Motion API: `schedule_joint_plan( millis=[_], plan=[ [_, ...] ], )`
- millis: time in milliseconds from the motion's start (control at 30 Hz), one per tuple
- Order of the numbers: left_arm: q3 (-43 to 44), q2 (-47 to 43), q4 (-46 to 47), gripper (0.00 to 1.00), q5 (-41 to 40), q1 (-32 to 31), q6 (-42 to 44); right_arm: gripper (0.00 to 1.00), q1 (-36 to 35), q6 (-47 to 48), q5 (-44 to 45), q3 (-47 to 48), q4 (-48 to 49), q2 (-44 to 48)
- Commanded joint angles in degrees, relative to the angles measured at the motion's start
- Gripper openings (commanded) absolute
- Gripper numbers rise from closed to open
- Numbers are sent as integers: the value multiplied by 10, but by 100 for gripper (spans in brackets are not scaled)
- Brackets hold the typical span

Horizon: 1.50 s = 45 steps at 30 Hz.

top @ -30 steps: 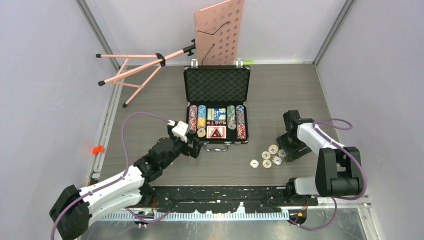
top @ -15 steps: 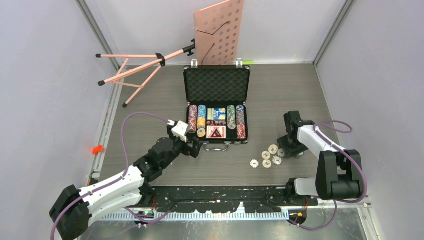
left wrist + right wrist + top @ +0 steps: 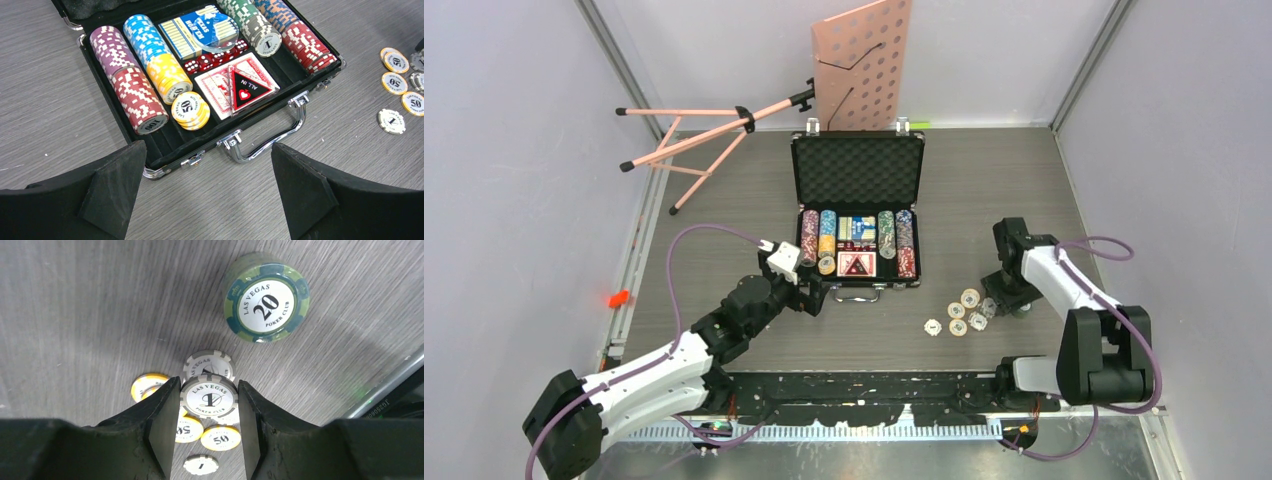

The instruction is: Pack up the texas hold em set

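Two robot arms reach over a grey wood-grain surface [image 3: 724, 200]. The left end effector [image 3: 207, 147] has its fingers spread wide with nothing between them. Just beyond it lies the open black briefcase [image 3: 857, 165], with its silver handle [image 3: 270, 145] facing the fingers and its foam-lined lid open on the far side. Inside the case, ahead of that end effector, rows of chips [image 3: 135, 90] in purple, red, blue, yellow, green and orange lie on their sides. A few yellow 50 chips [image 3: 190, 107] lie flat near the front. In the middle are two card decks [image 3: 200, 30], a triangular "ALL IN" marker [image 3: 245, 90] and small red dice [image 3: 210, 60]. To the right of the case, the right end effector [image 3: 209, 382] points down at the surface. Its two fingers are closed against opposite edges of a grey chip marked 1 [image 3: 209, 400]; whether the chip is lifted cannot be told. Loose chips [image 3: 220, 438], yellow and white, lie on the surface around and behind those fingers. A green stack marked 20 [image 3: 265, 302] stands ahead of them, slightly to the right and apart. A pink music stand [image 3: 861, 60] lies beyond the case, far from both end effectors.
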State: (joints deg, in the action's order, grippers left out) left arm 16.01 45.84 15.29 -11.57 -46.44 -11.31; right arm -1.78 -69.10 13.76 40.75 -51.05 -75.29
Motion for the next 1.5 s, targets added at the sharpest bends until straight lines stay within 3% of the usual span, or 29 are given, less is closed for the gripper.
schedule_joint_plan(
  millis=[0, 300, 667, 800, 1200, 1300, 1467],
  plan=[
    [12, -7, 11, 100, -10, -1, 11, 47, -2, 2, 31, 47, -50, 38],
    [15, 13, 24, 100, 15, -1, 6, 47, -2, 10, 22, 49, -50, 46],
    [14, 14, 27, 100, 20, -1, 3, 50, -2, 19, 6, -19, 32, 7],
    [13, 12, 27, 100, 20, -1, 3, 56, -2, 22, 4, -32, 51, 3],
    [12, 4, 26, 100, 21, -1, 4, 60, -2, 31, 22, -14, 48, 7],
    [12, 3, 25, 100, 20, -1, 4, 67, -2, 32, 26, -10, 43, 8],
    [12, 4, 25, 100, 22, -1, 4, 71, -2, 31, 18, -13, 40, 13]
  ],
)
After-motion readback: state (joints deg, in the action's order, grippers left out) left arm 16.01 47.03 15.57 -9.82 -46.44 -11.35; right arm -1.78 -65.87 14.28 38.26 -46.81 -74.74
